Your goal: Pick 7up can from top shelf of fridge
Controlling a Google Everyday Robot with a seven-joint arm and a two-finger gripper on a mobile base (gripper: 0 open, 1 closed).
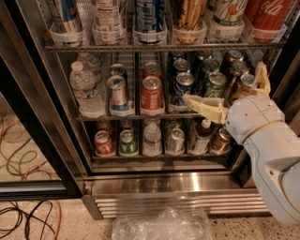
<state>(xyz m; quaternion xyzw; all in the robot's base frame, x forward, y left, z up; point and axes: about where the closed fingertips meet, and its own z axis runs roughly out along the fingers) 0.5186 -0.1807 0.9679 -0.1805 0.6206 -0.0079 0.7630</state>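
The fridge [154, 180] stands open in the camera view. Its top shelf [154, 47] runs across the top of the frame, fronted by clear cup holders. The 7up can [228, 10], cream with green lettering, stands in the second holder from the right, its top cut off by the frame edge. A red Coca-Cola can [270, 14] is just right of it. My gripper [229, 89] is open and empty at the right. It is level with the middle shelf, below the 7up can, with one finger [202, 106] pointing left and the other pointing up.
Other cans fill the top holders [108, 28]. The middle shelf holds a water bottle [85, 89], a red can [151, 93] and several dark cans. The bottom shelf holds more cans and bottles. A dark door frame [33, 117] stands at left, cables [23, 215] on the floor, clear plastic [161, 225] below.
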